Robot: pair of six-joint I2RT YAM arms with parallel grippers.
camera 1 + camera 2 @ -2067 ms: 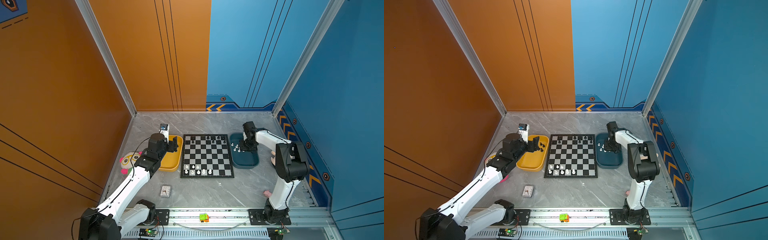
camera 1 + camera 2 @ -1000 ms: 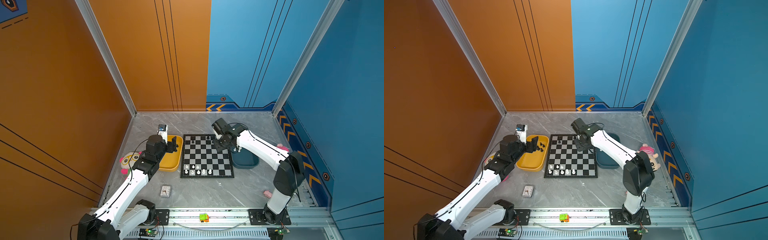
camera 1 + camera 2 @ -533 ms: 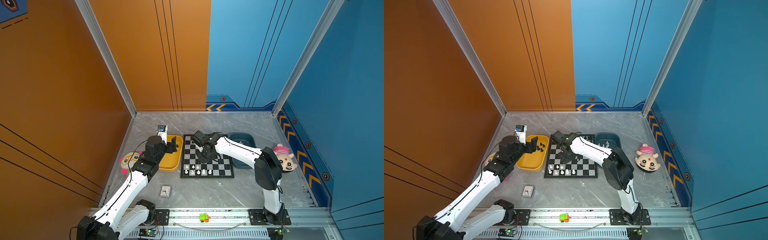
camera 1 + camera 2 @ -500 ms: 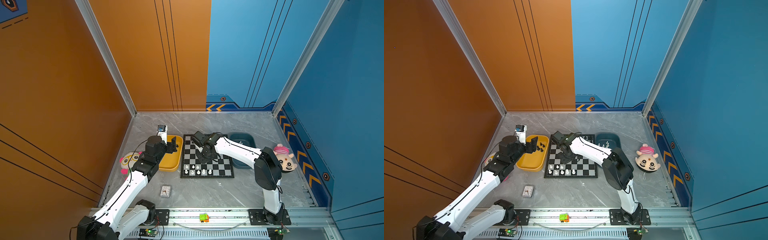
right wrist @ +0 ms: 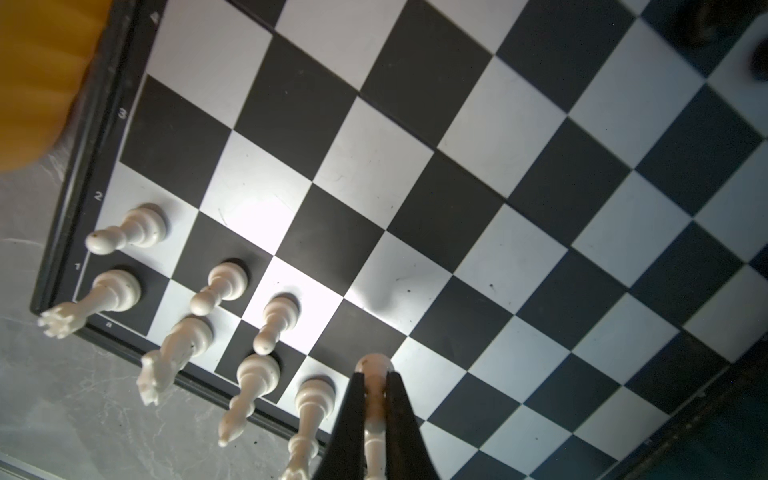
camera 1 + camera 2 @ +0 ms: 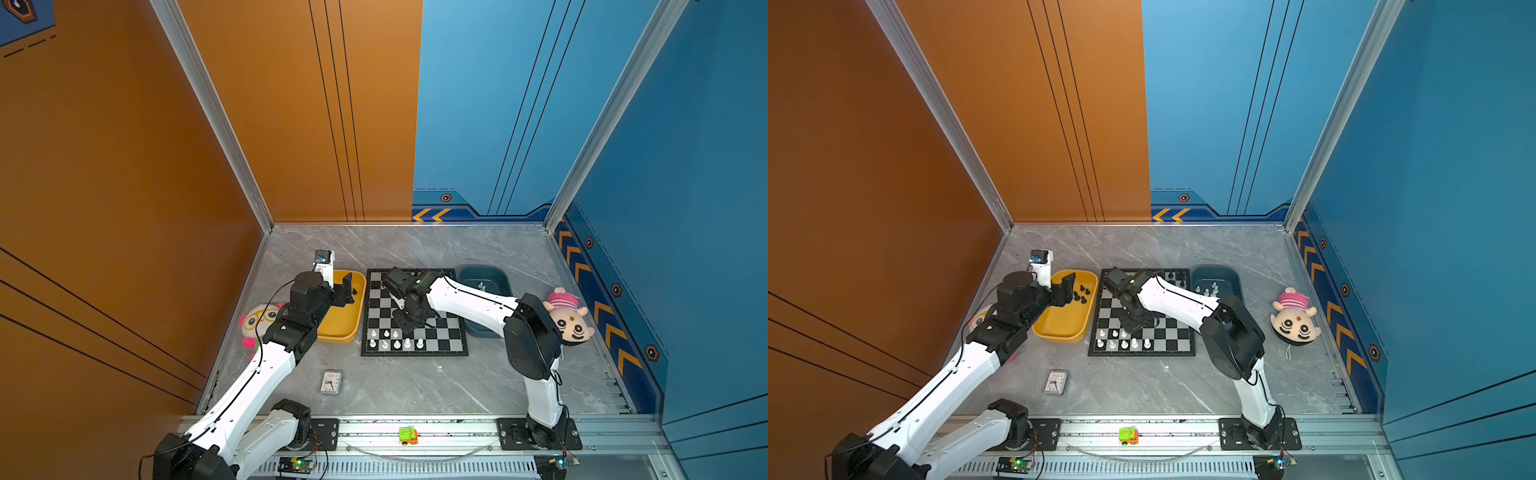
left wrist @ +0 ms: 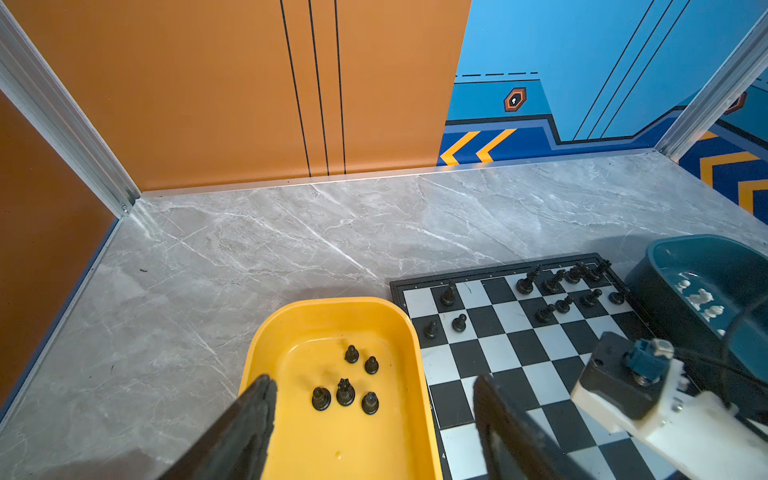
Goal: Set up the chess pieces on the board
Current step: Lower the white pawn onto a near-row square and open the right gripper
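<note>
**White piece gripped low over the board**

Your right end effector (image 5: 374, 376) is clenched on a white piece (image 5: 373, 365), low over the board (image 6: 449, 334) and beside the other white pieces (image 6: 397, 344) in the near rows. Your left end effector (image 7: 372, 380) is released, jaws wide apart, above the yellow tray (image 7: 332, 302), which holds five black pieces (image 7: 345, 392).

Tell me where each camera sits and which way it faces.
Both top views: high over the front rail, looking down at the board; both arms show.
Left wrist: behind the open left pincer, facing the yellow tray and back wall.
Right wrist: close above the board, right pincer shut on a white piece.
Shared: both wrist views catch board and yellow tray.
</note>
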